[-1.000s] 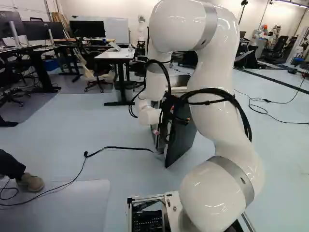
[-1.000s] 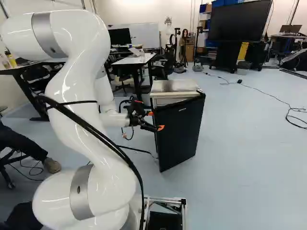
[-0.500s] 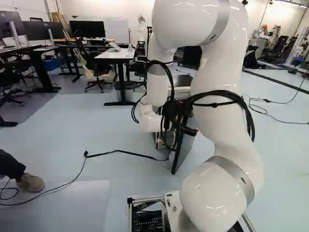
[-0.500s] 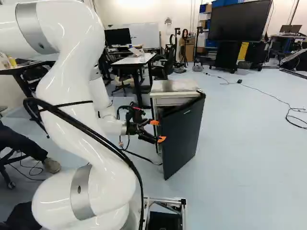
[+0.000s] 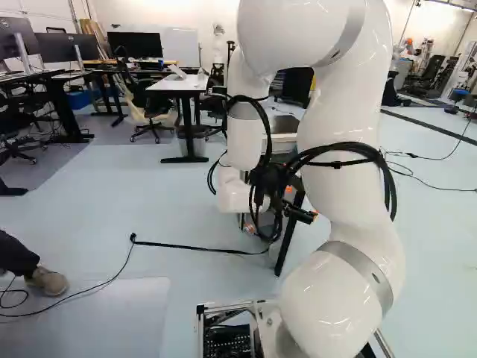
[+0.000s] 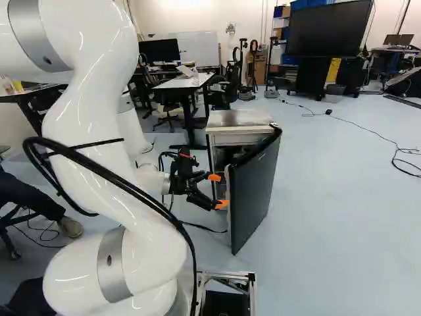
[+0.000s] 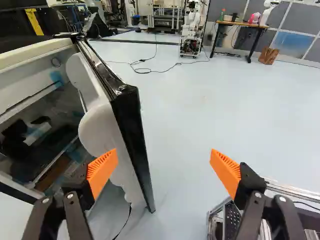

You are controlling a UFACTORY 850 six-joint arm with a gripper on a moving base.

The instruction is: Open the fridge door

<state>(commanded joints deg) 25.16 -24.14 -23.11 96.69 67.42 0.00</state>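
Observation:
In the right base view my gripper is beside the free edge of the black fridge door. The small fridge stands partly open, its door swung out towards the base. Seen from the wrist, the gripper is open wide, the door's edge between its two fingers. One orange pad is at the white inner liner; whether it touches is hard to tell. The other pad stands well off the door's outer side. Shelves show inside the fridge.
A black cable runs along the floor to the fridge. Behind it stands a white-topped desk. A large screen is at the back. Another robot stands far off. The base's frame shows near the outer finger.
The door has swung wider, its free edge coming towards the base and showing more of the interior. My gripper has moved with that edge, nearer the base. The base has not moved.

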